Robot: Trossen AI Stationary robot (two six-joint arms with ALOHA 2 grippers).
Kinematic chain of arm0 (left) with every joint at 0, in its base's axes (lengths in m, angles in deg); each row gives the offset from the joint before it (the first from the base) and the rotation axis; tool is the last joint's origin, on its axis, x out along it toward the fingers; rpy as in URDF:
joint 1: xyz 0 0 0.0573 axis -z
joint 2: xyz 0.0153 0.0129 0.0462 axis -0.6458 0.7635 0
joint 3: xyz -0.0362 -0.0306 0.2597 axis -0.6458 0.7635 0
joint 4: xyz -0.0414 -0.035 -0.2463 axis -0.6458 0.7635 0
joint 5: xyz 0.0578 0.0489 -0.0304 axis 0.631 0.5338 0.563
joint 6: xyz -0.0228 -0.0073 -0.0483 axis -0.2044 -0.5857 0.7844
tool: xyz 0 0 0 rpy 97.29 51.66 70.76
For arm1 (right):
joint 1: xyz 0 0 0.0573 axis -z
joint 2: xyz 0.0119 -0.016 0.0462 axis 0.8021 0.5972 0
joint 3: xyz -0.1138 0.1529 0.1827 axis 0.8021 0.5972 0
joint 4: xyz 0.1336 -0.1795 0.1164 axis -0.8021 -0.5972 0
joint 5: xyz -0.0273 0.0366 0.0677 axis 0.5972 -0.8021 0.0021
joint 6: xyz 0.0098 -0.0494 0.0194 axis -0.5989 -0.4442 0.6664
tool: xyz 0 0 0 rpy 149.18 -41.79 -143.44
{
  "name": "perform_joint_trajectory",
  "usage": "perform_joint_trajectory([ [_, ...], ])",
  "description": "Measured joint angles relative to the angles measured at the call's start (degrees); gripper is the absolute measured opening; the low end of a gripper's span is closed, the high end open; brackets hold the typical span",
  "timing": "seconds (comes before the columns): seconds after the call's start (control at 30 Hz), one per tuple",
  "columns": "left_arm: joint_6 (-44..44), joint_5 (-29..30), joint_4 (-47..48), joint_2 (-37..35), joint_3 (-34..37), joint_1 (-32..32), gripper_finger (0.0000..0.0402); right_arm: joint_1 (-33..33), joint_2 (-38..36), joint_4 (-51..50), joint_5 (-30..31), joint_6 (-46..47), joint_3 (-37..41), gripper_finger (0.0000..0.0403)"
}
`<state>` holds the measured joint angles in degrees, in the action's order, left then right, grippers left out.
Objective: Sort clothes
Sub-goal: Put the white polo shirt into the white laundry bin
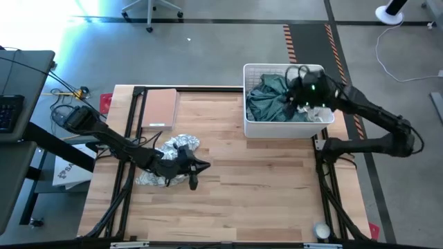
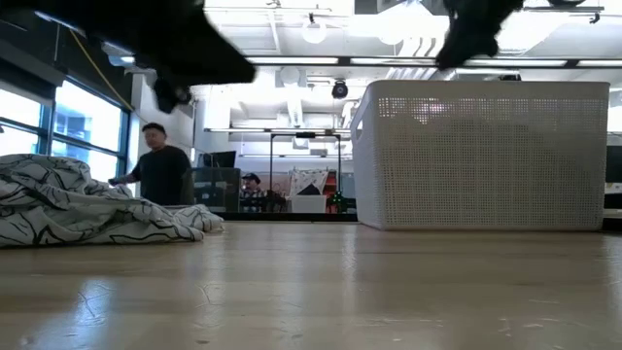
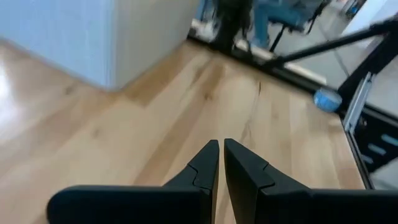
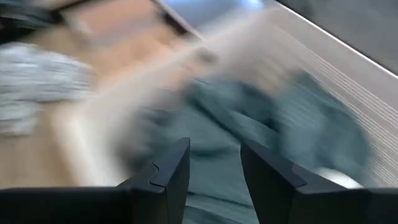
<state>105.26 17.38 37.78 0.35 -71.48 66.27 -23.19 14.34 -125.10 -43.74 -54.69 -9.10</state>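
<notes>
A white garment with grey pattern (image 1: pixel 172 153) lies crumpled on the table's left part; it also shows in the low view (image 2: pixel 87 209). A dark green garment (image 1: pixel 271 97) lies in the white slatted basket (image 1: pixel 252 128). My left gripper (image 3: pixel 221 149) is shut and empty above the bare table, just right of the white garment (image 1: pixel 197 167). My right gripper (image 4: pixel 214 158) is open above the basket, over the green garment (image 4: pixel 292 124); it shows in the high view (image 1: pixel 297 90).
A brown flat board (image 1: pixel 158 107) lies at the table's far left. A small round object (image 1: pixel 321 230) sits at the near right corner. The basket stands at the far right (image 2: pixel 486 156). People show in the room beyond the table (image 2: pixel 160 175).
</notes>
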Motion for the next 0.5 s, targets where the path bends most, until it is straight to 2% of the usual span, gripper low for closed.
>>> perform_joint_trajectory([
  [0.1,8.33,-0.17,11.63,-4.08,0.0,1.49,0.0023,-10.47,-0.89,4.49,0.2,1.54,0.0,0.0139],
  [0.2,21.22,-1.98,24.24,-8.32,0.0,3.64,0.0023,-21.29,-0.31,8.47,3.81,3.14,0.0,0.0139],
  [0.33,38.65,-3.96,40.53,-11.05,0.0,7.73,0.0023,-33.95,2.65,12.12,13.76,4.49,0.0,0.0139],
  [0.5,62.51,-4.06,61.26,-9.36,0.0,11.36,0.0023,-44.14,8.86,14.92,26.24,4.69,0.0,0.0139],
])
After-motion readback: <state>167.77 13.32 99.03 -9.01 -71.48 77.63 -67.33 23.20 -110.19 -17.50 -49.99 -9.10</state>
